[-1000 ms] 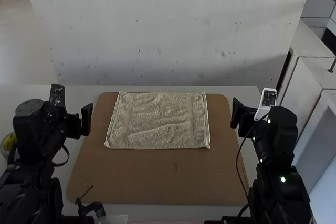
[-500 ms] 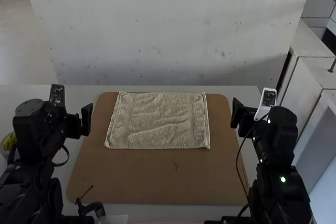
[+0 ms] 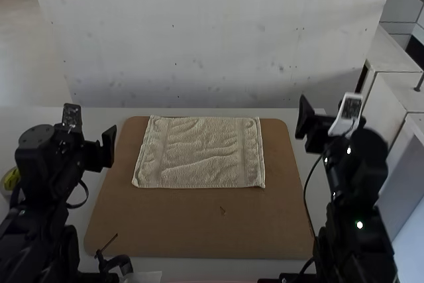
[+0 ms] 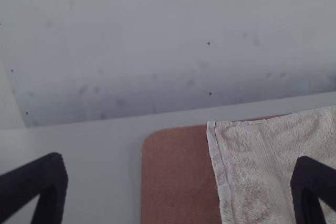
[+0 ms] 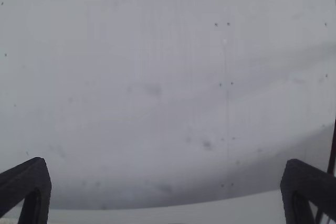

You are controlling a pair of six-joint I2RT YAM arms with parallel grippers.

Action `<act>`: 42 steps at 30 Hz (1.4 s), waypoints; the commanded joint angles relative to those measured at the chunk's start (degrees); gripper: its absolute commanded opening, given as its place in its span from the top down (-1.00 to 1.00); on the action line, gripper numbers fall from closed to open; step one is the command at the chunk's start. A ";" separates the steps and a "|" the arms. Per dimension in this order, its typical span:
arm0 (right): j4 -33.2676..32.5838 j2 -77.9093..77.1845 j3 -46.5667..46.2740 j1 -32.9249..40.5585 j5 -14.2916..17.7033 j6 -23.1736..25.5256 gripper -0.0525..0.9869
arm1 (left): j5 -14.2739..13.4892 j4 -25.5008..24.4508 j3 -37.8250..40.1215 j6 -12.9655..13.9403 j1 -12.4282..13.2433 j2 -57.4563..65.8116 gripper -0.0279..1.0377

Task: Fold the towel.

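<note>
A beige towel (image 3: 202,154) lies spread flat, slightly rippled, over the far part of a brown board in the high view. My left gripper (image 3: 93,154) is off the towel's left side, apart from it. Off the towel's right side, raised and not touching it, is my right gripper (image 3: 321,127). In the left wrist view the left gripper (image 4: 178,184) stands open with nothing between its fingertips, and a corner of the towel (image 4: 247,174) lies beyond. The right gripper (image 5: 167,184) is open too, facing the pale wall.
The brown board (image 3: 199,226) rests on a light table (image 3: 301,114), with bare board on the near side of the towel. A black clamp (image 3: 116,263) sits at the board's near left edge. An upright pale panel (image 3: 212,44) stands behind the table.
The right arm's gripper has risen and shifted slightly to the right, tilting upward. The left gripper has barely moved, and the towel lies as before.
</note>
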 commanded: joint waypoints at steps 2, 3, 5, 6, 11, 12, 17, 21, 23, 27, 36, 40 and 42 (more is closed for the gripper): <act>0.62 5.57 5.66 0.81 0.48 0.41 -0.96 | -3.43 7.53 -1.28 -2.62 -2.68 -8.93 -0.49; 0.97 6.44 5.93 0.64 0.75 0.33 -0.96 | -3.08 10.69 -1.37 -0.34 -2.76 -8.84 -0.31; 0.97 9.52 7.68 0.55 1.19 0.41 -0.96 | -3.08 14.38 0.04 1.69 -2.76 -8.23 -0.11; 0.79 11.10 8.91 0.55 1.36 0.76 -0.96 | -3.08 14.73 1.80 1.69 -2.76 -6.12 -0.11; 0.18 19.63 15.51 0.55 3.03 2.08 -0.96 | -4.40 14.82 15.25 -0.69 -3.29 10.23 -0.11; 0.35 21.65 17.00 0.55 3.30 2.61 -0.96 | -4.57 14.73 17.97 -0.60 -3.29 13.48 -0.12; 0.71 32.37 24.12 0.46 4.88 3.31 -0.96 | -5.10 12.98 30.63 -0.95 -3.38 30.36 -0.46; 0.44 42.30 29.48 0.73 3.21 3.14 -0.96 | -4.66 12.10 35.37 -2.09 -3.82 42.92 -0.82; 0.44 46.35 31.41 0.55 -0.66 3.14 -0.96 | -4.04 12.71 35.64 -2.18 -4.43 47.32 -0.85; 0.71 54.08 34.23 -0.06 -3.65 3.05 -0.96 | -3.25 14.73 35.81 -2.18 -4.35 55.05 -0.85; 3.61 67.97 36.69 -0.42 -5.32 3.14 -0.96 | 2.37 20.27 35.02 -3.24 -3.64 67.71 -0.84; 4.31 73.24 38.36 -0.68 -5.76 4.81 -0.96 | 2.72 20.27 37.22 -4.82 -3.73 73.25 -0.84; 4.49 76.41 39.68 -0.86 -6.11 4.90 -0.95 | 4.13 20.18 38.80 -4.91 -3.82 75.97 -0.84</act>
